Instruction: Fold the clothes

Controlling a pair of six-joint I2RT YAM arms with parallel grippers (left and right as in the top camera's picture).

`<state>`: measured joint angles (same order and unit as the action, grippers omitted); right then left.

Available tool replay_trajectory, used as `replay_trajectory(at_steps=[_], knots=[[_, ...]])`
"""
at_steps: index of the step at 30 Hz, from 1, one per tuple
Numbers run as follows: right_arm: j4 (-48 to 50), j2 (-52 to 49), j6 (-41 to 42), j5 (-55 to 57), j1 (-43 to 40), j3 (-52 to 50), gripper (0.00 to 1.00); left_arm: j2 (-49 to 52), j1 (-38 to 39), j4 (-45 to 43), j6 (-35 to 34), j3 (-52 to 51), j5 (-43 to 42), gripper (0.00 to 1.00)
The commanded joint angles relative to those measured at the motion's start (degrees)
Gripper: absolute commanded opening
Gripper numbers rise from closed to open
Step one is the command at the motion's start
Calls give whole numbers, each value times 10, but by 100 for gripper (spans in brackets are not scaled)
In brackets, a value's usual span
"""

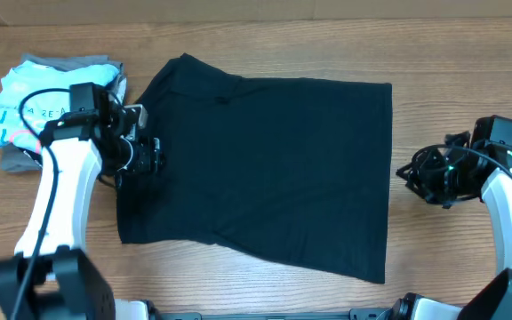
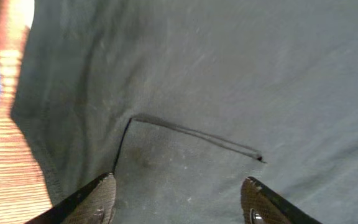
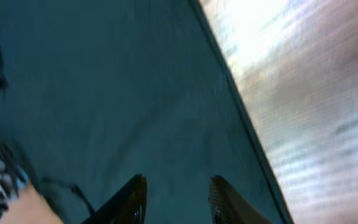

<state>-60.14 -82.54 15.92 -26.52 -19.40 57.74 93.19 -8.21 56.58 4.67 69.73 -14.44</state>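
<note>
The clothes, a black T-shirt [image 1: 265, 169], lie spread flat across the middle of the table. My left gripper [image 1: 147, 153] sits at the shirt's left edge. In the left wrist view it [image 2: 179, 190] stands open, wide apart over the black cloth [image 2: 229, 74], with nothing between the fingertips [image 2: 104, 193]; a thin crease runs just ahead. My right gripper [image 1: 413, 174] hovers over bare wood just beyond the shirt's right edge. In the right wrist view it [image 3: 178, 190] is open with a narrower gap and holds nothing, and the shirt's hem [image 3: 241, 112] runs diagonally past it.
A light blue shirt with lettering [image 1: 25, 107] lies on grey folded garments [image 1: 14, 160] at the back left, close behind my left arm. Wooden table [image 1: 452, 80] shows around the black shirt, with a strip along the front edge.
</note>
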Motion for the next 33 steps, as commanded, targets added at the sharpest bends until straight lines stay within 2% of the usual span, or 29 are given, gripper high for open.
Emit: replay_trajectory(at_steps=[1, 6, 10, 12, 15, 16, 19, 22, 27, 33], knots=[[-17, 11, -40, -12, 3, 12, 37, 79, 3, 0, 9, -6, 9, 70], [-17, 11, -40, -12, 3, 12, 41, 152, 3, -32, 2, -6, 26, 85], [-17, 11, -40, -1, 3, 12, 41, 157, 3, -46, -4, -6, 26, 85], [-15, 11, -40, -1, 3, 12, 42, 158, 4, -44, -4, -6, 16, 84], [-14, 11, -40, -1, 3, 12, 42, 158, 4, -44, -4, -6, 13, 76], [-12, 11, -40, -1, 3, 12, 42, 158, 4, -45, -4, -6, 12, 68], [-9, 11, -37, -1, 3, 12, 42, 158, 5, -38, -1, -6, -32, 57], [-9, 11, -37, -1, 3, 12, 43, 158, 8, -29, 1, -6, -31, 56], [-9, 11, -37, -1, 3, 12, 43, 166, 8, -43, 0, -6, 29, 50], [-11, 11, -37, -1, 3, 12, 42, 170, 7, -67, 1, -6, 57, 53]])
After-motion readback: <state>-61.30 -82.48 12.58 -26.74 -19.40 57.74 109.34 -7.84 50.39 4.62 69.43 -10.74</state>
